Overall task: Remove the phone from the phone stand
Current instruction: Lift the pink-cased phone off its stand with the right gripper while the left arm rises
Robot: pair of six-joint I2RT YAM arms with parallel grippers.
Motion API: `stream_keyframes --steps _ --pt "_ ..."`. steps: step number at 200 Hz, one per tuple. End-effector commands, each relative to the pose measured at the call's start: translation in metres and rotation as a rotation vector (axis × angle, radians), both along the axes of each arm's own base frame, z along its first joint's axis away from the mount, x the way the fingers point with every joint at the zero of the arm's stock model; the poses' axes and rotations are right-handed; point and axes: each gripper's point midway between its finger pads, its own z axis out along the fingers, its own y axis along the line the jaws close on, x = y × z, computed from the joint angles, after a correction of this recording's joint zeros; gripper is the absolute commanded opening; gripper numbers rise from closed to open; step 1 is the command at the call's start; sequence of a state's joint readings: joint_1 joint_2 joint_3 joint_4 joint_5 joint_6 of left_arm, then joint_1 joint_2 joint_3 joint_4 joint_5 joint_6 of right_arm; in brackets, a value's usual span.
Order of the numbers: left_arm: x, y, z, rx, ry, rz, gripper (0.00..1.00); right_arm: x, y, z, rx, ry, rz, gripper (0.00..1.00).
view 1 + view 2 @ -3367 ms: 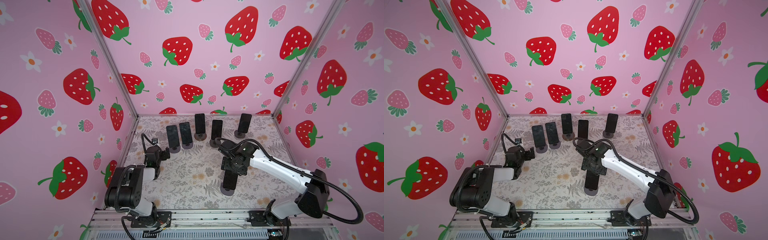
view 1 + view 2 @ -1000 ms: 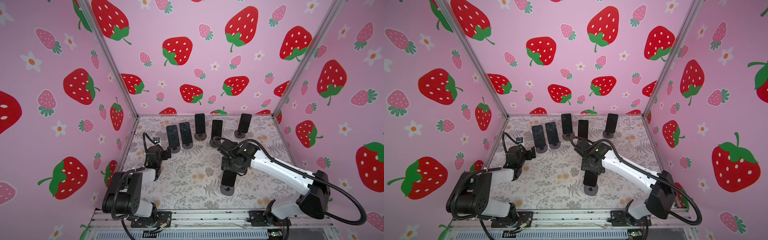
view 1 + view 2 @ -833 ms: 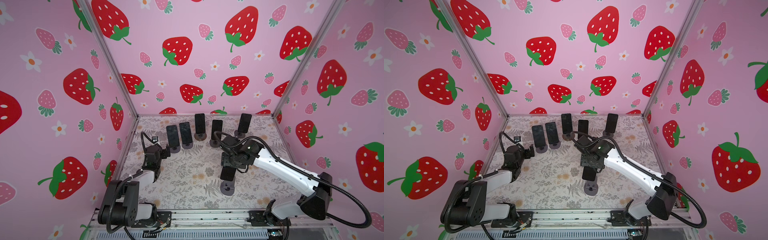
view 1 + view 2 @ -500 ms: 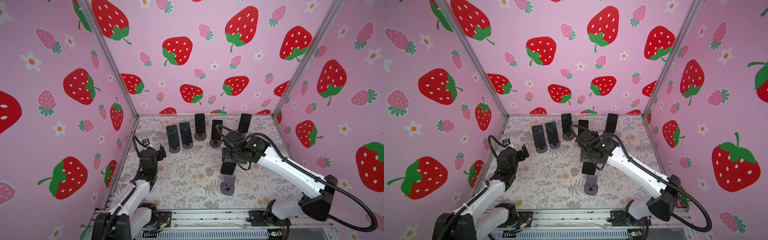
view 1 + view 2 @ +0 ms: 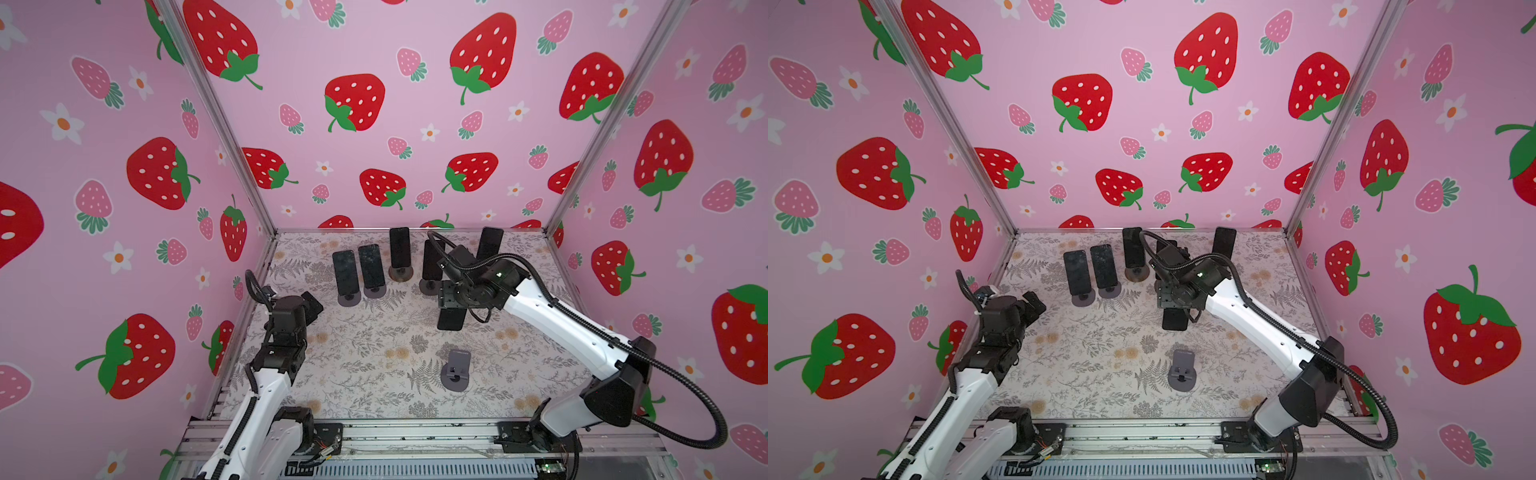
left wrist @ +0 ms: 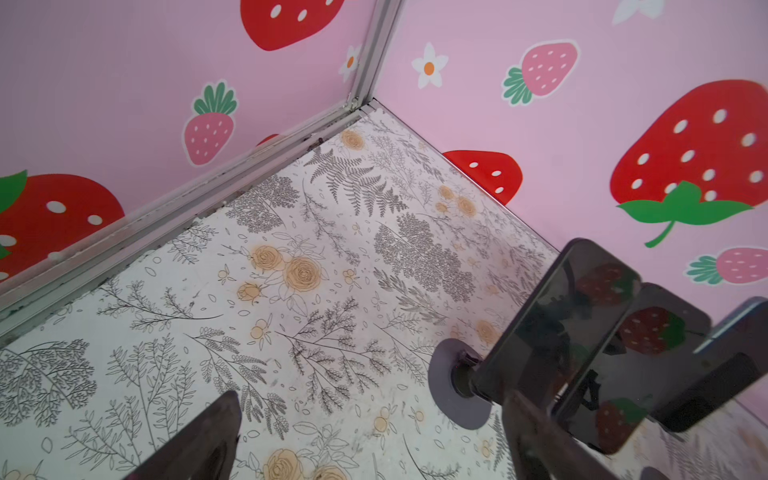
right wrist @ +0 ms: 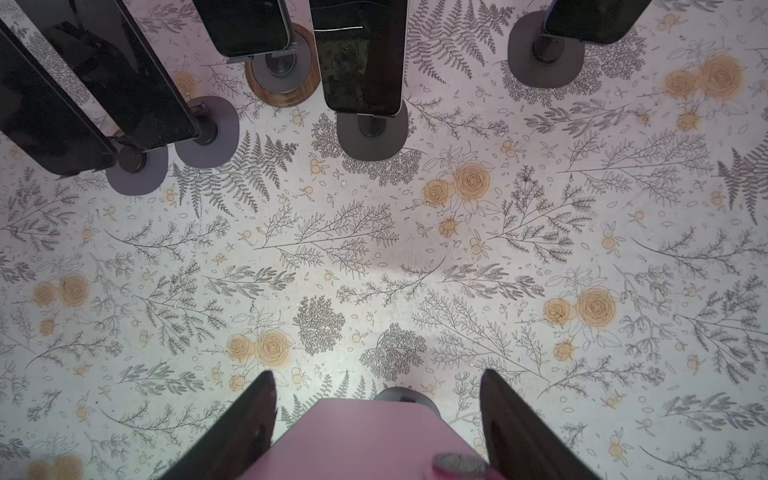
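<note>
Strawberry-print pink walls box in the floral counter (image 5: 374, 332), where my right hand (image 5: 450, 307) hangs in the air with the phone (image 5: 451, 321) clamped across its width. Seconds earlier that phone sat in its stand (image 5: 456, 371) at the near middle of the counter, and a second ago it had barely risen. Now it is held clear, above and beyond the stand, which shows bare in both top views. By my reckoning the removal itself is done. What is left is to set the phone down somewhere safe, away from the five other phones (image 5: 345, 272) propped on stands along the back.

The phone's long axis runs close to upright: upper end in my grip, lower end pointing down at the counter, nothing touching it below. Whether it hangs dead plumb I cannot tell. In the right wrist view it sits between my fingers (image 7: 237, 432) as a pink slab, its glossy face mirroring the wall.

My left hand (image 5: 311, 302), over by the left wall, has shifted closer to it in that same second. It is spread wide and empty, and the left wrist view shows counter and the base of a phone stand between its fingers.
</note>
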State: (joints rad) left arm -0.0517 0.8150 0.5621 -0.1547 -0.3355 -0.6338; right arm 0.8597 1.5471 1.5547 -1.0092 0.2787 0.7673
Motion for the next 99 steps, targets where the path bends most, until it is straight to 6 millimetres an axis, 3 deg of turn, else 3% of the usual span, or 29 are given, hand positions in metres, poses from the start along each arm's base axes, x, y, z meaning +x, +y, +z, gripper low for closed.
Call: stream_keyframes --steps 1,23,74,99 --pt "-0.012 -0.014 0.010 -0.072 -0.008 -0.054 0.98 0.014 0.010 -0.001 0.015 -0.023 0.052 0.71" --pt "-0.018 -0.025 0.020 -0.114 -0.036 -0.114 0.98 0.016 0.021 -0.013 0.022 0.002 0.078 0.72" --pt "-0.028 -0.057 0.028 -0.188 0.078 -0.284 0.98 0.015 0.042 -0.051 0.045 0.082 0.132 0.72" --pt "-0.037 -0.063 0.040 -0.131 0.114 -0.350 0.91 0.012 0.048 -0.074 0.025 0.128 0.167 0.72"
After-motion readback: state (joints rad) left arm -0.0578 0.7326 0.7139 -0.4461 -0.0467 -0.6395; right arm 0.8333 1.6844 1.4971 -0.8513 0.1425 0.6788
